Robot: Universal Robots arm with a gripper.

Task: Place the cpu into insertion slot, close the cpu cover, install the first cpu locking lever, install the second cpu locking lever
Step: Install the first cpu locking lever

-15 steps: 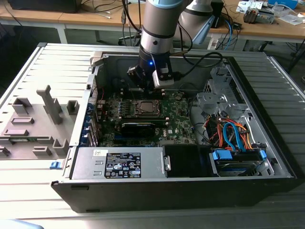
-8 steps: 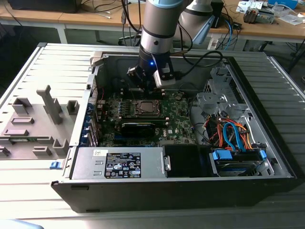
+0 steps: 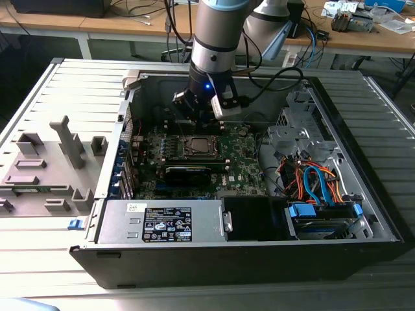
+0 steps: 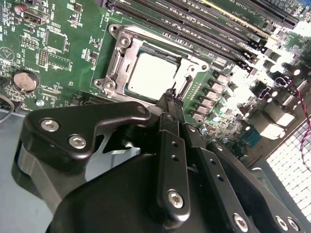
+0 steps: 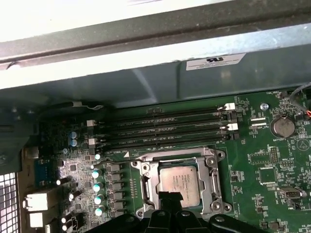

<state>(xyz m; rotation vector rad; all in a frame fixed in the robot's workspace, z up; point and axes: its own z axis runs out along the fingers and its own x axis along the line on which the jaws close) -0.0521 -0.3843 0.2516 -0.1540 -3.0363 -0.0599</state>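
The cpu (image 4: pixel 155 75) (image 5: pixel 180 182) lies flat in the insertion slot (image 3: pixel 198 148) on the green board, its silvery top facing up. The cpu cover (image 4: pixel 116 60) (image 5: pixel 151 180), a silver frame, lies down around the chip, and the chip shows through its cut-out. My gripper (image 4: pixel 172 96) (image 5: pixel 170 196) (image 3: pixel 194 122) hangs just above the edge of the socket, inside the computer case. Its two black fingers are pressed together at the tips with nothing between them.
Long black memory slots (image 5: pixel 160 128) run beside the socket. A black card (image 3: pixel 188 172) lies across the board. The grey power supply (image 3: pixel 162 223) and a drive bay with orange and blue cables (image 3: pixel 318 184) sit nearer the front. Metal chassis walls (image 3: pixel 133 97) enclose the board.
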